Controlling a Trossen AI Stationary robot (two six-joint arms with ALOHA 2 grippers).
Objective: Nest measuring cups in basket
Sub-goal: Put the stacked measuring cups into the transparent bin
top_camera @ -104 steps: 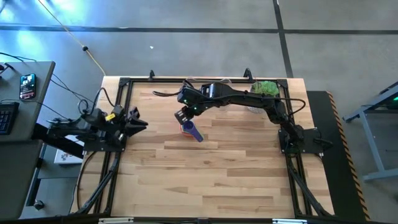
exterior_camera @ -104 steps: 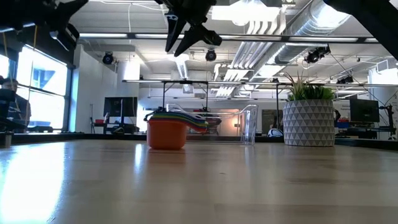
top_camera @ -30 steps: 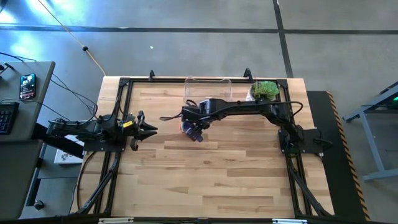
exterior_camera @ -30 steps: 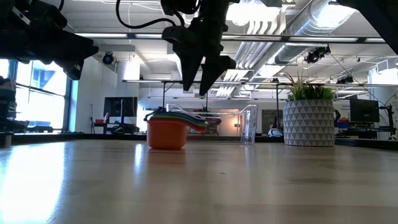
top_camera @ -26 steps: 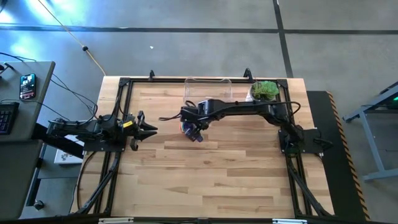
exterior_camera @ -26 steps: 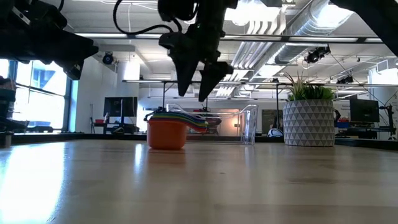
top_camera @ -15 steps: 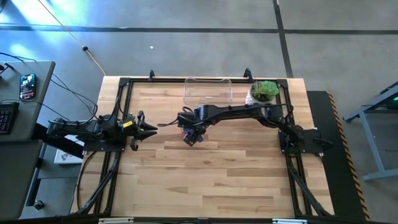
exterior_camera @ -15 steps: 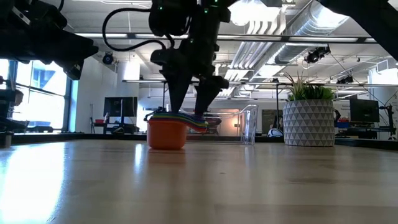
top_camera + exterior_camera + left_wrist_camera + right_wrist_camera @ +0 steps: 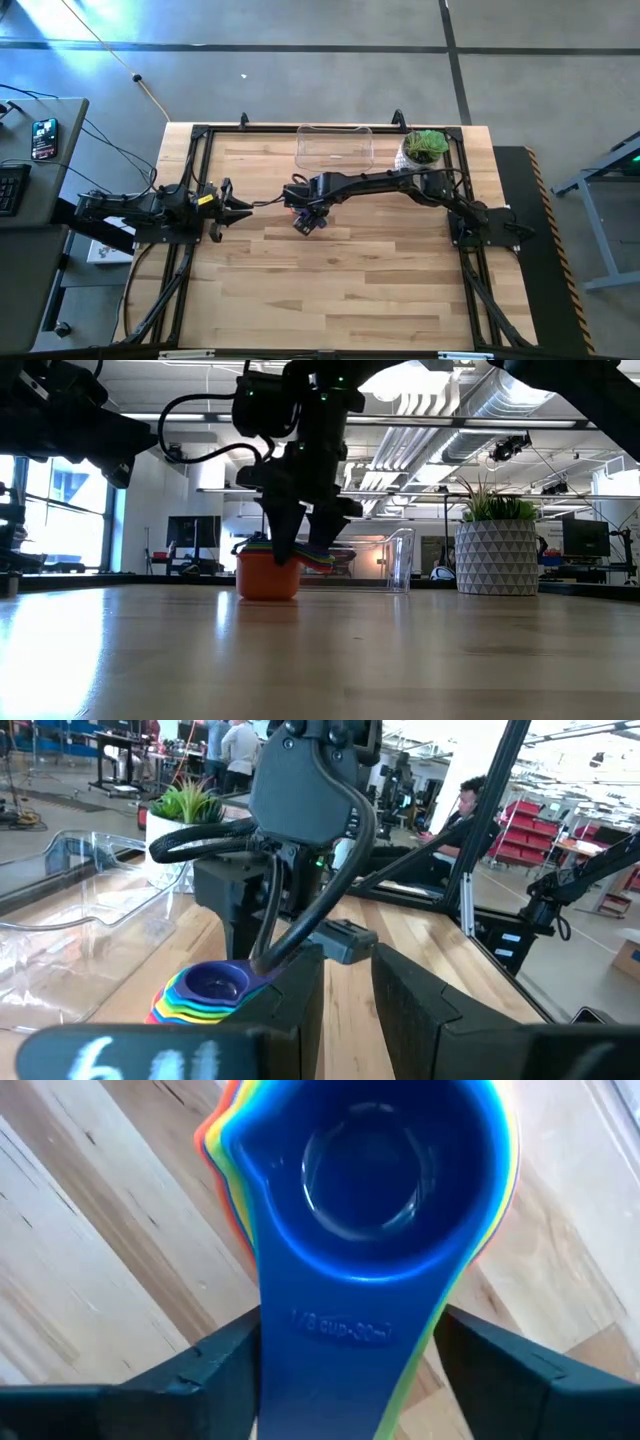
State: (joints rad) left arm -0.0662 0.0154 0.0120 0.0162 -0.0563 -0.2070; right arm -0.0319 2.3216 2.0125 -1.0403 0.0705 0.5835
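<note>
Mid-table, right end effector [image 9: 307, 222] is straddling the nested measuring cups' [image 9: 375, 1210] handles, fingers spread, not yet pinching; an off-centre squeeze risks fanning the stack. Basket [image 9: 335, 147] is sitting near; left end effector [image 9: 243, 207] is waiting, nearly closed.

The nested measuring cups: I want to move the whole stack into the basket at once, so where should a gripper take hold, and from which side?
Grip the nested measuring cups by the fanned flat handles, coming down from above. The handles stick out together to one side, and the right gripper already straddles them, fingers open on either side.
</note>
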